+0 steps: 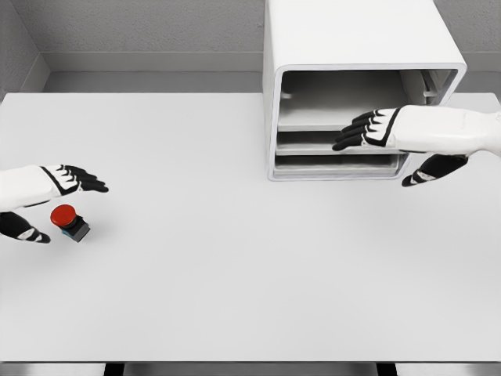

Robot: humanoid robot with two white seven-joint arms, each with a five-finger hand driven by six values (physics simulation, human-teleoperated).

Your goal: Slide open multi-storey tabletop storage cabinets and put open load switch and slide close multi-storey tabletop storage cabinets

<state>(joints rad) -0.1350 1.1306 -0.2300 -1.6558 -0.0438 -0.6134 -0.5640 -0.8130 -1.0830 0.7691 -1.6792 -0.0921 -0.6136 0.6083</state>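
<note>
The load switch [70, 220], a red round button on a dark block, lies on the white table [235, 266] at the far left. My left hand [59, 205] hovers right over it, fingers spread above and thumb below, not closed on it. The white storage cabinet [356, 47] stands at the back right, its front showing stacked shelves or drawers [329, 141]. In front of that opening my right hand [387, 153] is held flat with fingers extended toward the middle drawer, holding nothing.
A grey wall and ledge run behind the table. The table's front edge lies near the bottom of the picture. Bare tabletop stretches between the switch and the cabinet.
</note>
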